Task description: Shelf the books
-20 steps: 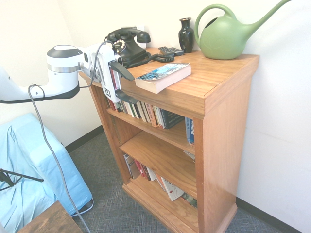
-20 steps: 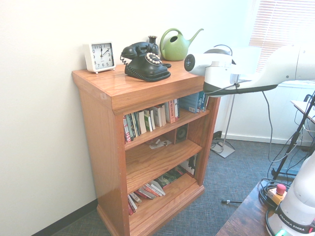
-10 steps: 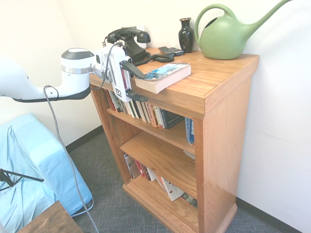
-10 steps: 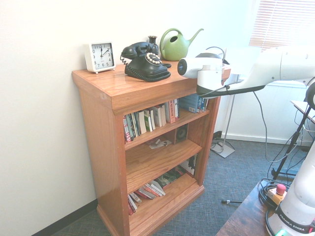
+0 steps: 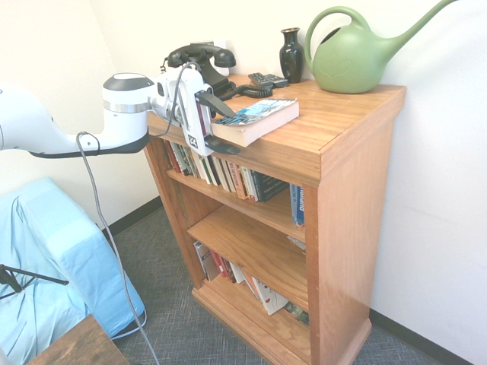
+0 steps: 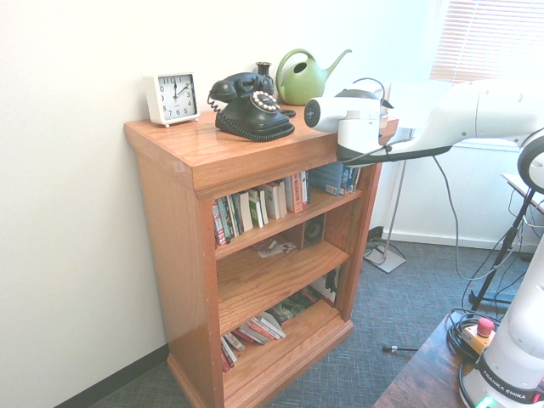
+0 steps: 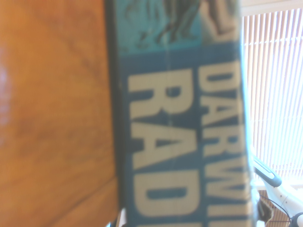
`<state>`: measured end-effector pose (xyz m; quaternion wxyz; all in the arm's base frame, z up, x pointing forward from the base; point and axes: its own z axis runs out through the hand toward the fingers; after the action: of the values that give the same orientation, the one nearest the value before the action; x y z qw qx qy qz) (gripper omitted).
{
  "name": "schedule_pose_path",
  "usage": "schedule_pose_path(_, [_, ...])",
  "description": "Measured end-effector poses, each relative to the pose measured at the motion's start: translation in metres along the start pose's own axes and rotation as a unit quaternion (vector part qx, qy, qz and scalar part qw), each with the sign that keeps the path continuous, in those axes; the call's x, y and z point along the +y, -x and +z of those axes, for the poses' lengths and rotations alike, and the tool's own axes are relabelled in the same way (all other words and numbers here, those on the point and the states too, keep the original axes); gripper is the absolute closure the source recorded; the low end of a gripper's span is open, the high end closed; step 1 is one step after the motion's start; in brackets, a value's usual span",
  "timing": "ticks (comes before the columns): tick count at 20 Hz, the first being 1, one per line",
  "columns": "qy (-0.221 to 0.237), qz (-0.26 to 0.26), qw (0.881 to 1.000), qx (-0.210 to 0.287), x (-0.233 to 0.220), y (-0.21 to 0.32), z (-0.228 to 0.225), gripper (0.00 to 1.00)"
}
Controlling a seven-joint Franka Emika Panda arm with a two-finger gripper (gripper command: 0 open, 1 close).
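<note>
first exterior: pincer (image 5: pixel 218 122) spread, level, straddling the paperback's (image 5: pixel 255 120) overhanging end on the bookcase (image 5: pixel 335 152) top, likely for an edge grab | second exterior: paperback hidden behind arm | wrist: spine (image 7: pixel 180 142) fills middle of frame

White Franka arm (image 5: pixel 46 129) reaches in roughly level, wrist (image 6: pixel 357 119) bent sideways. Gripper (image 5: pixel 219 123) points nearly horizontal, tipped slightly down. Jaws spread wide, one black finger (image 5: pixel 217 104) above, other below. Nothing clamped.
</note>
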<state>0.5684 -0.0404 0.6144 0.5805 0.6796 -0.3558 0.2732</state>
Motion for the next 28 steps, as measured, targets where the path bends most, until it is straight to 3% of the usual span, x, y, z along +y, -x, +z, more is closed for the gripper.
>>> schedule_pose_path(2, [-0.001,0.001,1.0,0.0,0.001,-0.006,-0.001,0.0])
schedule_pose_path(3, [-0.002,0.001,1.0,0.0,0.002,-0.008,-0.001,1.0])
schedule_pose_path(28, [0.004,-0.017,1.0,-0.005,-0.014,-0.007,0.013,1.0])
